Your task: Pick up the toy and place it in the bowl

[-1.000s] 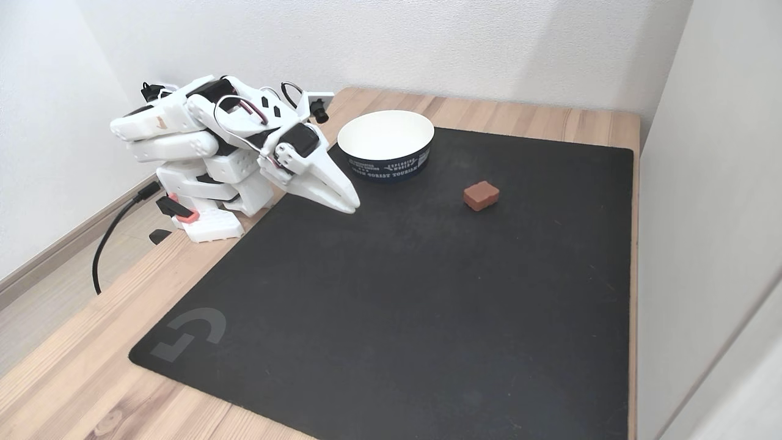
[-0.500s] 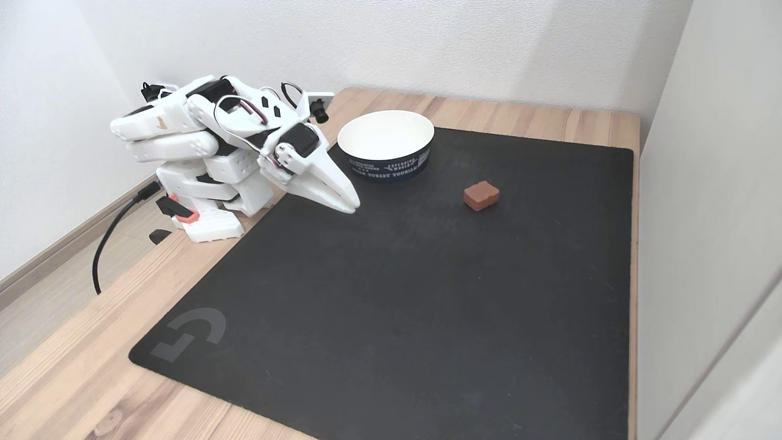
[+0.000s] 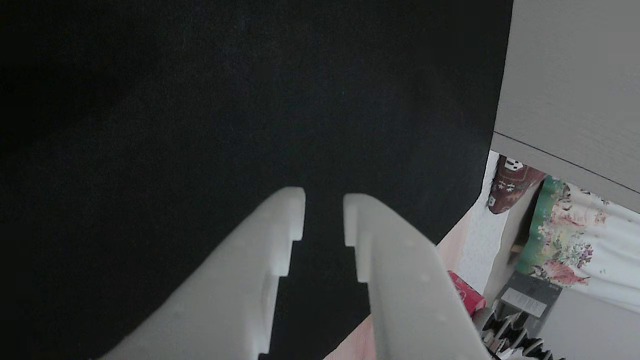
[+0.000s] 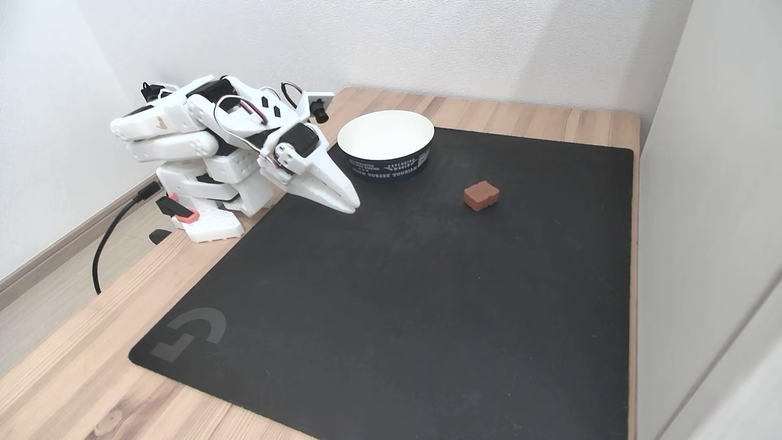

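The toy [image 4: 481, 195] lies on the black mat [image 4: 397, 305] near the middle of its far part, apart from the bowl [image 4: 385, 145] at the far edge. The bowl's dark band reads "EXPLORING WORLD" above words ending in "TOURISM". A grey logo [image 4: 189, 333] marks the mat's near left corner. The gripper [image 3: 324, 212] hangs empty over the mat, fingers slightly parted

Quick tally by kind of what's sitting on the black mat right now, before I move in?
Toy blocks: 1, the red toy
Bowls: 1, the bowl
Total: 2, both on the black mat, apart from each other.
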Controlling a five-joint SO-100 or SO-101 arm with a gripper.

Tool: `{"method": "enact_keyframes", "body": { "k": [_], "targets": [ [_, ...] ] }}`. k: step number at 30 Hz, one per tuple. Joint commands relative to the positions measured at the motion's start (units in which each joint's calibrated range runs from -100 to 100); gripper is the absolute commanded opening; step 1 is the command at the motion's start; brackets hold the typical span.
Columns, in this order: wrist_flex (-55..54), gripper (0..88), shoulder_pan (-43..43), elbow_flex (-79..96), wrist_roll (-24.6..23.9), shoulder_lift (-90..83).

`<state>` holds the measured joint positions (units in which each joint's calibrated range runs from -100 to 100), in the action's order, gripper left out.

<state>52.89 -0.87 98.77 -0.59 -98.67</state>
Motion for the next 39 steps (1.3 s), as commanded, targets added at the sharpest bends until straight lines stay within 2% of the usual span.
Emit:
{"method": "enact_keyframes", "body": {
  "k": [1,29,39],
  "targets": [
    [0.28,2.8,-0.51,0.78,0.07,-0.67],
    [0.11,2.4,-0.42,-0.12,-0.09,-0.33],
    [0.03,2.3,0.33,-22.48,-0.14,22.76]
  ]
}}
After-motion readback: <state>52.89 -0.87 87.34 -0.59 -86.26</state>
